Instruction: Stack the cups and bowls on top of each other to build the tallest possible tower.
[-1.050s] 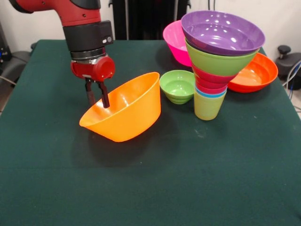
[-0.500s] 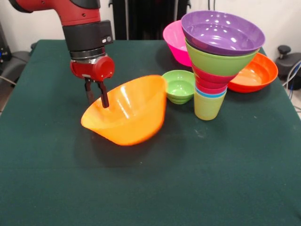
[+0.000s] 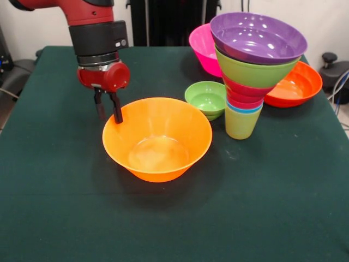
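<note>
The gripper [image 3: 108, 111] is open just above the left rim of the big orange bowl [image 3: 157, 139]. The bowl sits upright on the table [image 3: 54, 207]. Well beyond the jaws stand the small green bowl [image 3: 206, 99] and the tower [image 3: 251, 71].
</note>
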You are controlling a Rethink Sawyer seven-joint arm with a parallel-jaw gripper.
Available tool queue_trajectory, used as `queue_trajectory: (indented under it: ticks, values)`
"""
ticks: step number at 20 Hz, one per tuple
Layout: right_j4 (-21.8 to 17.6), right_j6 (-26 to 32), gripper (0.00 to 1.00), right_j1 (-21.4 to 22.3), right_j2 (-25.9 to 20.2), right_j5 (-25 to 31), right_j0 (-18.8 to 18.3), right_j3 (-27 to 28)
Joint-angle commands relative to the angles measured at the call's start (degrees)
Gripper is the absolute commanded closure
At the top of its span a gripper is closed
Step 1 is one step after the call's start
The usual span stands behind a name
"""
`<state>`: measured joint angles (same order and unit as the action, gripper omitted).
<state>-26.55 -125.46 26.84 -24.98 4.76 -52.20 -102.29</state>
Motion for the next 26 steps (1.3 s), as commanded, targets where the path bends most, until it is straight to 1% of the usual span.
queue_trajectory:
  ticks: [1, 3, 13, 18, 26]
  values:
    - [-1.95, 1.67, 0.0, 1.06, -0.34, 5.73, 1.82, -0.39]
    - [-2.58, 1.33, 0.0, -0.24, 0.04, 4.21, 2.19, 0.21]
    - [-2.96, 0.03, 0.0, -3.78, 1.04, 1.1, 4.09, 2.79]
    - [-3.02, -0.13, 0.0, -4.63, 0.84, 0.27, 4.32, 3.13]
    - [-3.42, -0.16, 0.0, -5.17, 1.75, -0.54, 4.52, 3.42]
